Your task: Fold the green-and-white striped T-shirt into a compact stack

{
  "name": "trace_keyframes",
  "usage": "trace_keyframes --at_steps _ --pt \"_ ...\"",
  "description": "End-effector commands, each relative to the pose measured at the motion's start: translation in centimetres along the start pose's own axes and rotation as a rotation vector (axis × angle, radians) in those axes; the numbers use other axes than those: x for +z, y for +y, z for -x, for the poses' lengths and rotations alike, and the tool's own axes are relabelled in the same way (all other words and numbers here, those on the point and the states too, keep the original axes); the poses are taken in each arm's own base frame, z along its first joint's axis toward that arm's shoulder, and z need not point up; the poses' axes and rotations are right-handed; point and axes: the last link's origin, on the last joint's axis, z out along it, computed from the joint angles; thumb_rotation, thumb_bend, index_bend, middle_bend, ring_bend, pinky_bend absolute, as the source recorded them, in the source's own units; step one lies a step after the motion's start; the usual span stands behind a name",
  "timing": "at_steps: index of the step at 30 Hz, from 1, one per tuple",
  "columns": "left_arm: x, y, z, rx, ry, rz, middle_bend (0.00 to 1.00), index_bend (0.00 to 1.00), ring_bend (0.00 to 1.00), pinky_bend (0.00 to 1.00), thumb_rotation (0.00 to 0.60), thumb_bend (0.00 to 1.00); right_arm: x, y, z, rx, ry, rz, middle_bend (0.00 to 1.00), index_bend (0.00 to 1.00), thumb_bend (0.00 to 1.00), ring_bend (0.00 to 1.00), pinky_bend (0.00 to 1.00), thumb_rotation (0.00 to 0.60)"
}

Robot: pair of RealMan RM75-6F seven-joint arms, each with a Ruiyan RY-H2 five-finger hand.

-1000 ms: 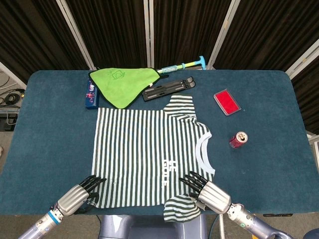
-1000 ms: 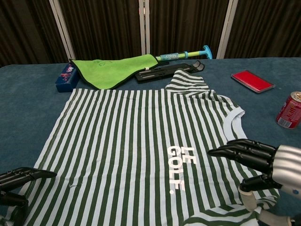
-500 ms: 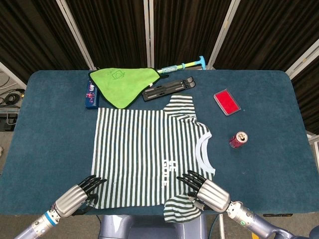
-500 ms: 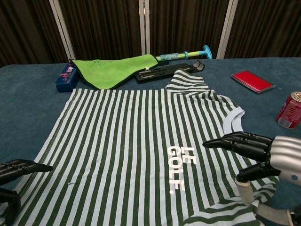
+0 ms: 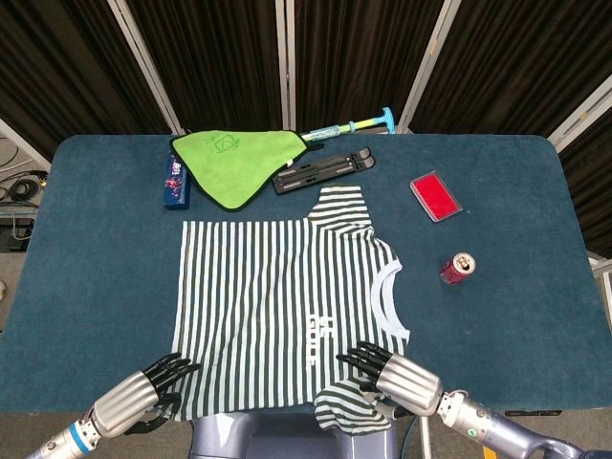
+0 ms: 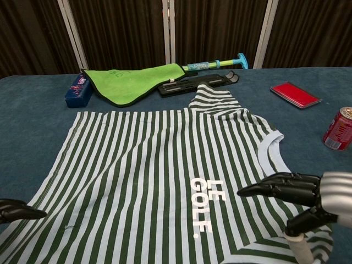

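The striped T-shirt (image 5: 287,301) lies flat and face up in the middle of the blue worktop (image 5: 96,249), collar toward the red can, its near hem and near sleeve hanging at the worktop's front edge. I have my left hand (image 5: 134,397) at the shirt's near hem corner and my right hand (image 5: 397,381) at the near sleeve, just below the collar; both hold the shirt's near edge between thumb and fingers (image 6: 275,184) and are drawing it toward me, though in the chest view the left hand shows only its fingertips. As I judge it, no fold is made yet, so the step is to keep hold of the near edge: I would keep hem and shoulder pinched and pull the shirt toward me, then lift both together and carry the edge toward the far side so the stripes stay square and the sleeve tucks in. Beyond the shirt sit a green cloth (image 5: 234,158), a small blue box (image 5: 174,182), a black folded stand (image 5: 320,170) and a teal pump (image 5: 359,124); beside the collar are a red can (image 5: 457,269) and a red case (image 5: 436,196). Dark curtains hang behind the worktop.
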Motion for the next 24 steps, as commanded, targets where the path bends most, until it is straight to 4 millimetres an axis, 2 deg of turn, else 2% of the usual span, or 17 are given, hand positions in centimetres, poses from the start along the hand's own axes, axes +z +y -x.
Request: trace_keyframes --at_steps 1,13,24 --pt "-0.7 0.4 -0.1 0.006 -0.005 0.012 0.00 0.75 0.00 0.00 0.600 0.67 -0.5 -1.0 0.0 0.001 -0.055 -0.024 0.00 0.74 0.43 0.00 0.00 0.600" --pt "-2.7 0.8 -0.1 -0.019 -0.038 0.028 0.00 0.75 0.00 0.00 0.600 0.69 -1.2 -3.4 0.3 -0.013 -0.114 -0.076 0.00 0.74 0.43 0.00 0.00 0.600" --pt "-3.6 1.5 0.1 -0.038 -0.055 0.053 0.00 0.75 0.00 0.00 0.600 0.69 -1.8 -4.1 0.7 -0.029 -0.135 -0.087 0.00 0.74 0.43 0.00 0.00 0.600"
